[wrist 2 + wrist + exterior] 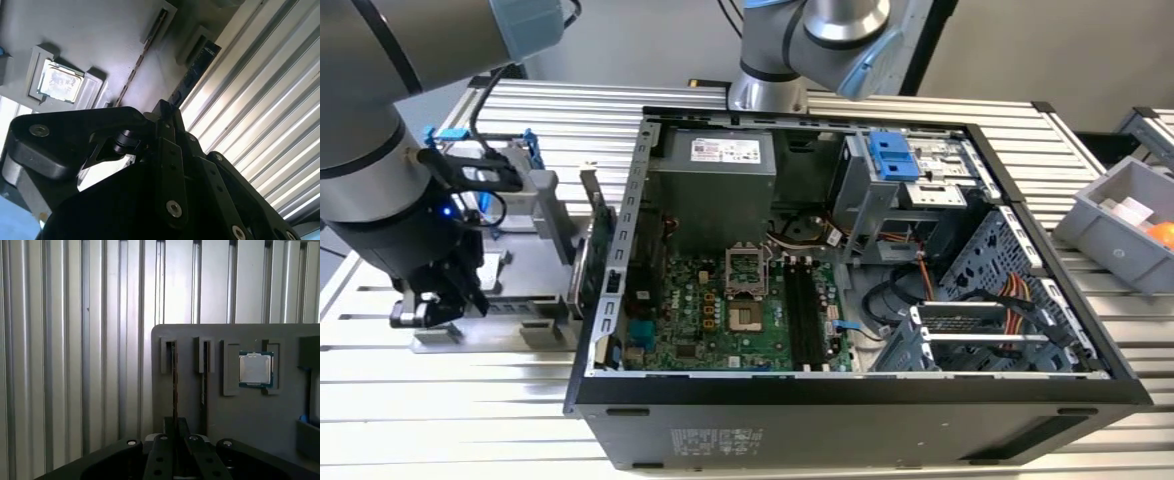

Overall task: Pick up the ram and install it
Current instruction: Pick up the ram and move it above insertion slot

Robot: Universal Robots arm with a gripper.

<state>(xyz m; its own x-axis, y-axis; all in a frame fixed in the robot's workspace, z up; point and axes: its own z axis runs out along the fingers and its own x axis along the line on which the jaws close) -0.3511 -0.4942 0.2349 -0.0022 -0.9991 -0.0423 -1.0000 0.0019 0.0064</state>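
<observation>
on the exterior view's left, beside the open computer case (854, 395), the arm reached down so that its gripper (427, 305) hung low over a grey holder (520, 330) on the ribbed metal table (454, 420). in the first wrist view the gripper (175, 426) stood at the near end of a ram stick (174, 380), which it held on edge above a narrow slot of the holder (240, 415). the fingers (164, 442) were drawn narrow, one on either side of that stick's end, and looked closed on it, with no gap to be seen. the ram stick was out of its slot, lifted from the holder. just beside it, a second ram stick (204, 377) lay on edge in the neighbouring slot, and farther along the holder a square processor chip (256, 368) rested flat in its own pocket. in the second wrist view the same chip (60, 82) showed beyond the black finger linkage, and the gripper (162, 112) held the lifted stick beside the thin line of the slotted one. inside the case, the green motherboard (707, 310) lay flat with its long black memory slots (803, 310) running side by side, well apart from the gripper. a grey bin (1121, 215) stood on the table at the exterior view's right.
</observation>
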